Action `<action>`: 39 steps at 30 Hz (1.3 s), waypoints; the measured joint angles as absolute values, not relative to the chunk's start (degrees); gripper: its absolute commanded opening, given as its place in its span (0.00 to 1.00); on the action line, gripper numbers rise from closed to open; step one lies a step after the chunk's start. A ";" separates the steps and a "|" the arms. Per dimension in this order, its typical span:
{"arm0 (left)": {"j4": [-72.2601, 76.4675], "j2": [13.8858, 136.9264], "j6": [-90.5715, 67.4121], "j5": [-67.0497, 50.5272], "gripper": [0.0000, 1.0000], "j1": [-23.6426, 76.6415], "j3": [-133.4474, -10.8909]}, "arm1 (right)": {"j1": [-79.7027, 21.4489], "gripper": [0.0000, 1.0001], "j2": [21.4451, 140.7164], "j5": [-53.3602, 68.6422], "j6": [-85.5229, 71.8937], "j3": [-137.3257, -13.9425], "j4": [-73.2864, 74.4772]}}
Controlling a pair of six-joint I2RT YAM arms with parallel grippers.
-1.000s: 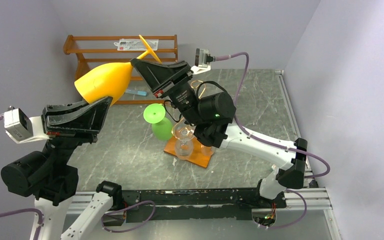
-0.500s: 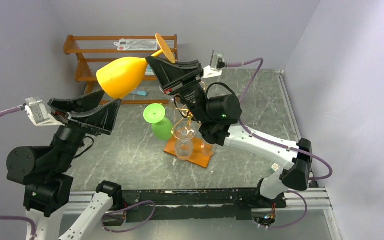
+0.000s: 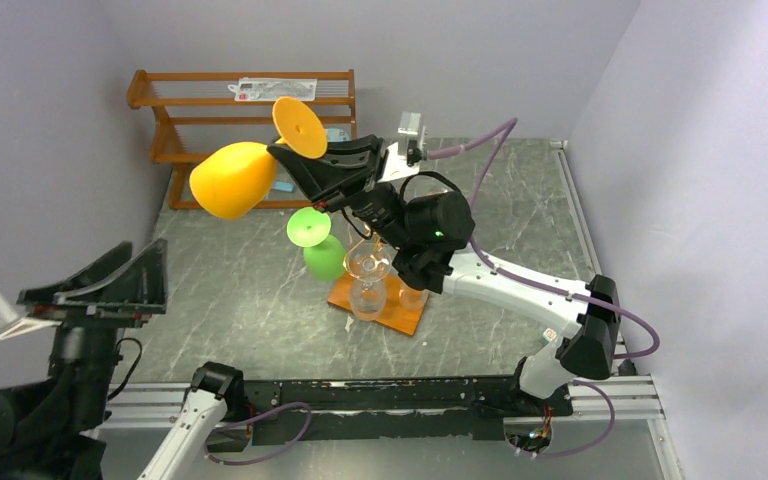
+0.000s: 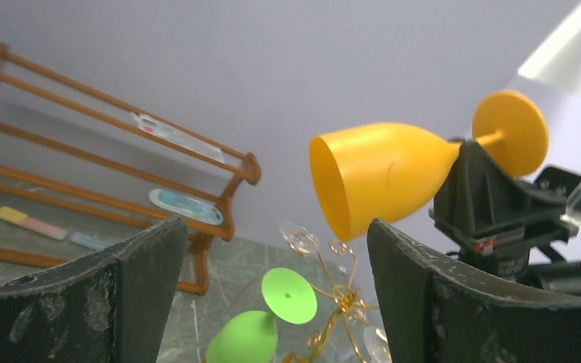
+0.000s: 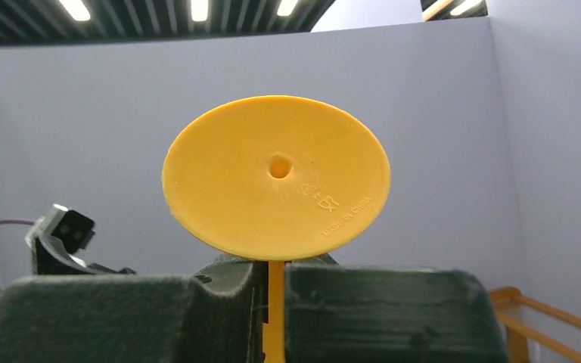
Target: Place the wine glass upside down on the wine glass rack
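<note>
The right pincer (image 3: 290, 160) is closed on the stem of the yellow glass (image 3: 228, 180); its wrist view shows the thin stem clamped in the narrow slot between the two black fingers, with the round foot (image 5: 276, 178) standing directly above them, its underside toward the lens. The glass is held in the air, tipped nearly onto its side: bowl to the left and slightly down, open mouth facing left, foot raised toward the rear. It hangs above the worktop (image 3: 520, 230), left of and behind the rack (image 3: 405, 315), and touches neither. The left pincer (image 3: 143, 262) is spread wide and holds nothing; it sits at the near left, well apart from the glass, and its wrist view looks between its own fingers toward the yellow bowl (image 4: 378, 174) and the right pincer (image 4: 465, 162) behind it. The rack stands near the middle of the worktop on its orange-brown base, its gold scrolls (image 4: 337, 291) below the held glass in that view. A green glass (image 3: 315, 245) is just beside the rack's left side, foot uppermost; whether it hangs from an arm or rests on the worktop cannot be told. A clear glass (image 3: 368, 285) sits at the rack's front. A wooden shelf (image 3: 240, 100) stands against the rear wall at the far left.
</note>
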State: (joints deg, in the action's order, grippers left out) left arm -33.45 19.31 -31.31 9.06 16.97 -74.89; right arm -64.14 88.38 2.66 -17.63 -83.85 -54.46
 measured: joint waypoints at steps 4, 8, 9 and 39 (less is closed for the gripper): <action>-35.51 17.58 -33.74 13.74 0.95 16.97 -76.71 | -64.53 0.00 89.67 5.87 -13.28 -85.34 -52.27; -35.14 20.36 -36.38 10.39 0.96 17.12 -79.96 | -66.24 0.00 90.52 9.13 -6.61 -86.17 -47.75; -34.63 21.85 -37.52 8.64 0.96 17.37 -81.32 | -66.72 0.00 90.59 9.72 -5.15 -86.24 -46.74; -23.70 36.27 -56.14 -7.55 0.34 25.10 -80.90 | -68.77 0.00 91.07 11.97 14.28 -86.48 -35.20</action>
